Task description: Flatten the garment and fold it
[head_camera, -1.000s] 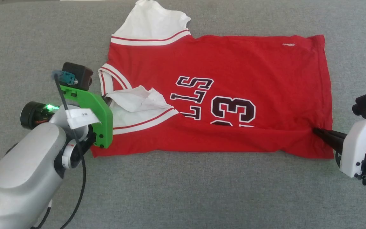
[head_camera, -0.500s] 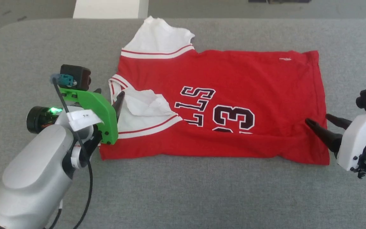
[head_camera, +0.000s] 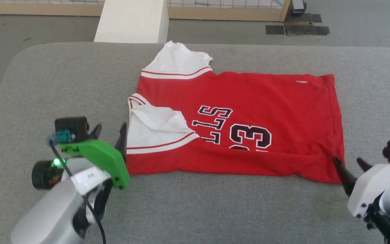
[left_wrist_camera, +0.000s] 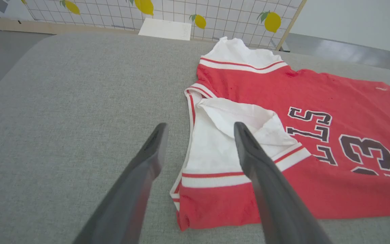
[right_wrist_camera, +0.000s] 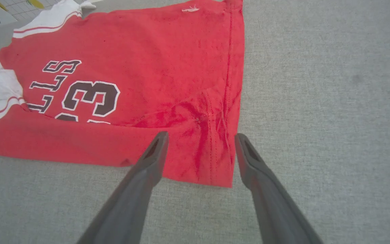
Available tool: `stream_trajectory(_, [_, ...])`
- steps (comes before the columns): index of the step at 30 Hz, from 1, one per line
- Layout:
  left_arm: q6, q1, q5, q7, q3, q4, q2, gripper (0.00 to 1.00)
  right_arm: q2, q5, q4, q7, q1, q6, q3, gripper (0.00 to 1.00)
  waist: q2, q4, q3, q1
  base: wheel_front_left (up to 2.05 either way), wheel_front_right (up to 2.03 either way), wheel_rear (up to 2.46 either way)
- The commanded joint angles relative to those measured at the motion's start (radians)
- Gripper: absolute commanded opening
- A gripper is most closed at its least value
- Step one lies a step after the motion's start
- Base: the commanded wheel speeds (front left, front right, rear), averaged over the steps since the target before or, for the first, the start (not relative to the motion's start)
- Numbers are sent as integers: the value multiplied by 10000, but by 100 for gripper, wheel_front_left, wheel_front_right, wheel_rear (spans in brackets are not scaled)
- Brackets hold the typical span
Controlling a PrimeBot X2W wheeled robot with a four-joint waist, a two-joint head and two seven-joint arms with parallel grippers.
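Garment (head_camera: 249, 101): a red jersey-style T-shirt with white short sleeves and red-white striped trim. It lies near the middle of the grey fabric-covered tabletop (head_camera: 63, 84), collar end toward 9 o'clock and hem toward 3 o'clock.
Fold: the 6 o'clock long edge is turned over onto the body, covering the lower part of the black, white-outlined "23".
Sleeves: one white sleeve (head_camera: 178, 61) sticks out at 11 o'clock; the other white sleeve (head_camera: 154, 125) lies crumpled on the body at the 9 o'clock end.
Left claw (head_camera: 111, 130): spread wide and empty, just beside the garment's 9 o'clock edge.
Right claw (head_camera: 346, 161): spread wide and empty at the hem's 4 o'clock corner; whether it touches the cloth cannot be told.
Beyond: a white block (head_camera: 130, 20) stands past the tabletop at 12 o'clock.
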Motion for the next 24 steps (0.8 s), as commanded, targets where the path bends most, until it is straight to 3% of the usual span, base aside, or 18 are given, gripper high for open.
stream_trajectory(1, [75, 231, 201, 36, -98, -72, 87, 100, 260, -264, -198, 191, 162, -11, -150, 100, -1, -27, 7, 0, 0, 0, 0])
stream_trajectory(8, [180, 437, 379, 1262, -862, -307, 533, 100, 955, -843, -956, 1030, 296, -11, -704, 100, -1, -150, 269, 0, 0, 0, 0])
stream_trajectory(17, [723, -137, 686, 3179, -1392, -139, 1237, 100, 1021, -569, -1602, 1259, 112, -11, -874, 100, -1, -311, 928, 0, 0, 0, 0])
stream_trajectory(24, [886, -284, 534, 3564, -1310, -65, 1318, 100, 1023, -367, -1848, 1237, 138, -11, -870, 100, -1, -463, 1444, 0, 0, 0, 0])
